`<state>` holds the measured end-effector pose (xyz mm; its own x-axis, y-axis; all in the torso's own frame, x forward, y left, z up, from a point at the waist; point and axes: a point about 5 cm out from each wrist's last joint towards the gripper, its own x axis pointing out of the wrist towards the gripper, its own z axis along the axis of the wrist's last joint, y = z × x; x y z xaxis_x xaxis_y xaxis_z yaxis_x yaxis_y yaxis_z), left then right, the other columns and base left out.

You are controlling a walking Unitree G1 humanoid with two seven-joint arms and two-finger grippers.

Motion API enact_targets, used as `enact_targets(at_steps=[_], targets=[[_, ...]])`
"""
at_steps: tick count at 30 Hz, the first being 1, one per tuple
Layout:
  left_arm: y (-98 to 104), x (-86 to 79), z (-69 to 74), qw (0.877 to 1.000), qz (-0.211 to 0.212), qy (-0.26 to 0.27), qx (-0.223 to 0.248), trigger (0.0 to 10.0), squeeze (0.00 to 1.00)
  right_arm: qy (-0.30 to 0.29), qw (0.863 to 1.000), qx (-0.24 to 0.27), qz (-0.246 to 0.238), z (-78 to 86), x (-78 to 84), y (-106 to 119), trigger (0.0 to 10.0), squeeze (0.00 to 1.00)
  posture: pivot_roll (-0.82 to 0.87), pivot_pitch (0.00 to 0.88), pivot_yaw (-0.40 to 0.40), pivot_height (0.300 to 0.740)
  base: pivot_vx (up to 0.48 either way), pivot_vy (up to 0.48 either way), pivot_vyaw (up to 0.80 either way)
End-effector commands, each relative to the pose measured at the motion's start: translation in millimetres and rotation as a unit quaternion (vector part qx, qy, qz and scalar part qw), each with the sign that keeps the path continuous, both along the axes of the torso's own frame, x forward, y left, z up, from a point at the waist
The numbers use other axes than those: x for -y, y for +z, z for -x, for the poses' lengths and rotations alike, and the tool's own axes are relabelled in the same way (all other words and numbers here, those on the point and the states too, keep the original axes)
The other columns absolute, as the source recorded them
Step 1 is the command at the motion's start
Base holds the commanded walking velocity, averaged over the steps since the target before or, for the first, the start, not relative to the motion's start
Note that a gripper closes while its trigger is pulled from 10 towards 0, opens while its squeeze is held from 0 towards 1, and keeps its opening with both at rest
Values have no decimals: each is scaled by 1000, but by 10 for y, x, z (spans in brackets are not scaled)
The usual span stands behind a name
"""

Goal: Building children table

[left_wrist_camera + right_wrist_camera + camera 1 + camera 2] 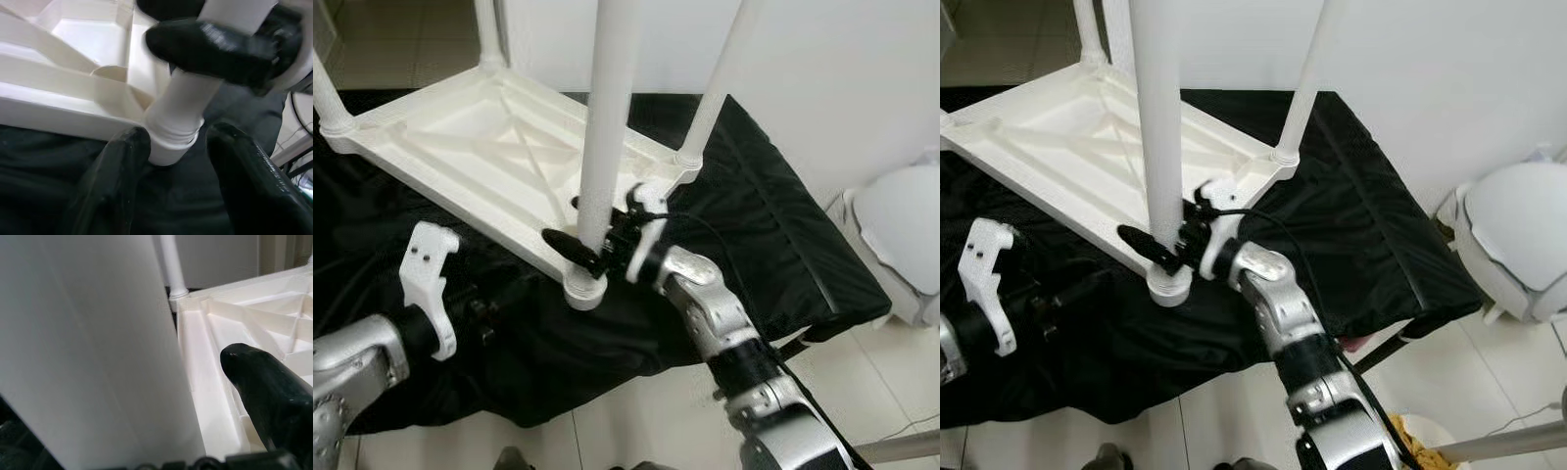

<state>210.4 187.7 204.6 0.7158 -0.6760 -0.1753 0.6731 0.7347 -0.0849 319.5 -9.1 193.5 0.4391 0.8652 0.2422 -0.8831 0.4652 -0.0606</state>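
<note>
White plastic makes up the children's table (460,147), which lies upside down on a black cloth (773,235) spread over a raised surface, its legs standing upward. In the left eye view the near leg (607,117) rises from a round socket (584,289) at the near corner of the table's underside. The right pincer (590,253) is open around this leg just above the socket, one black finger on the left side of the leg. The left pincer (484,311) reaches in low over the cloth from the left, near the socket; its fingers are dark against the cloth here.

The right eye view shows more of a white rounded object (1518,240) on the tiled floor (1234,416) at far right.

The left wrist view gives what the head views do not: the left pincer's two fingers (112,181) stand apart, holding nothing, with the socket and the leg's base between and beyond them. A finger of the right pincer crosses the leg above.

The right wrist view is close on the leg's white shaft, with one black finger (269,391) beside it over the ribbed underside, and another leg (171,264) upright at the far corner.
</note>
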Motion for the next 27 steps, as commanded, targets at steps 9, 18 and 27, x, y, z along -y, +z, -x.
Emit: enact_targets(at_steps=[9, 18, 27], targets=[[8, 117, 185, 999, 12, -50, -4, 10000, 0, 148, 989, 19, 21, 265, -618, -13, 10000, 0, 139, 89, -195, 740, 0, 0, 0], [-19, 110, 204, 999, 7, -51, -15, 10000, 0, 221, 975, 10, 31, 421, -565, -148, 10000, 0, 116, 93, -182, 740, 0, 0, 0], [68, 99, 295, 994, 3, -105, -7, 10000, 0, 243, 970, 8, 27, 478, -557, -189, 10000, 0, 103, 94, -166, 740, 0, 0, 0]])
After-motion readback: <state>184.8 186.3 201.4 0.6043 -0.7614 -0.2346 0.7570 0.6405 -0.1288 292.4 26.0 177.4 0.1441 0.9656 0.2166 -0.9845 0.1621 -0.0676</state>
